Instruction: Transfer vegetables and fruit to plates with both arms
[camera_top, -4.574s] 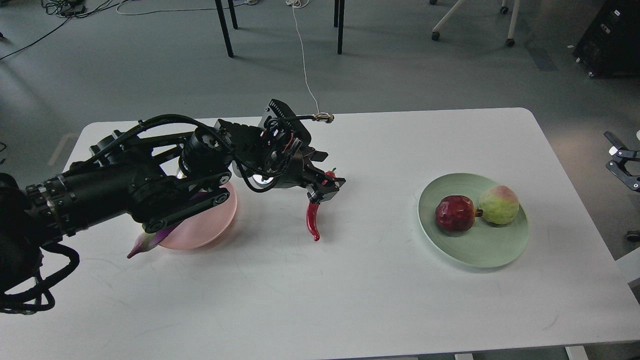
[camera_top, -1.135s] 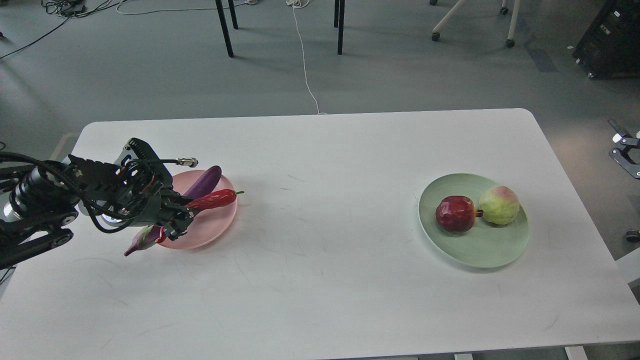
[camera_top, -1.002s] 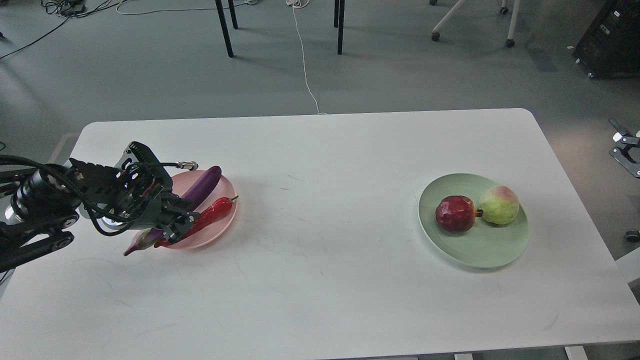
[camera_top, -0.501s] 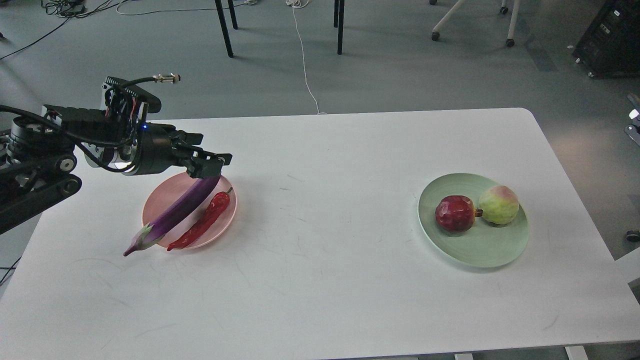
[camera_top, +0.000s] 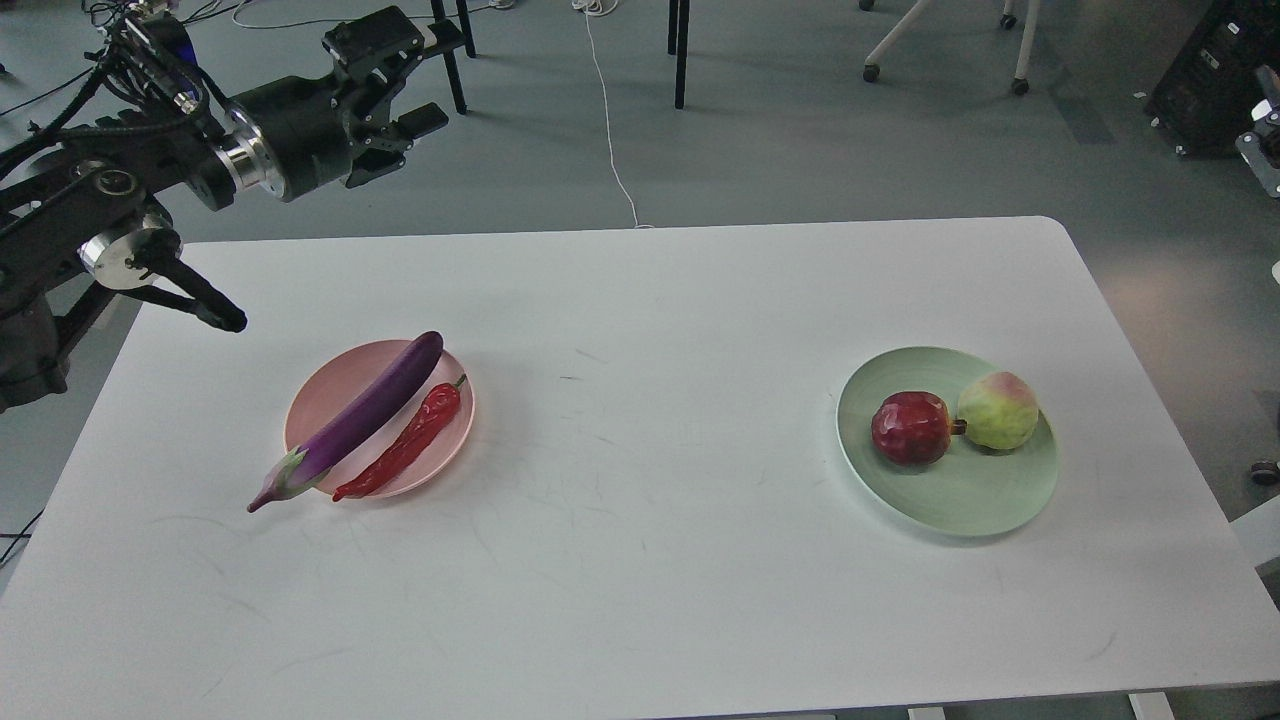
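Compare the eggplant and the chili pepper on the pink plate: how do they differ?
The eggplant is purple, the chili pepper red. The eggplant is longer and thicker. Its stem end overhangs the pink plate; the chili's tip only reaches the rim. Both lie diagonally, side by side.

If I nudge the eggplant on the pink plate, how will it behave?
The eggplant looks glossy, so fingers may well slip on its skin. It lies diagonally with its stem end overhanging the pink plate, so a push there could pivot or tip it off the rim. It probably stays rigid, and the chili pepper alongside would likely shift too.
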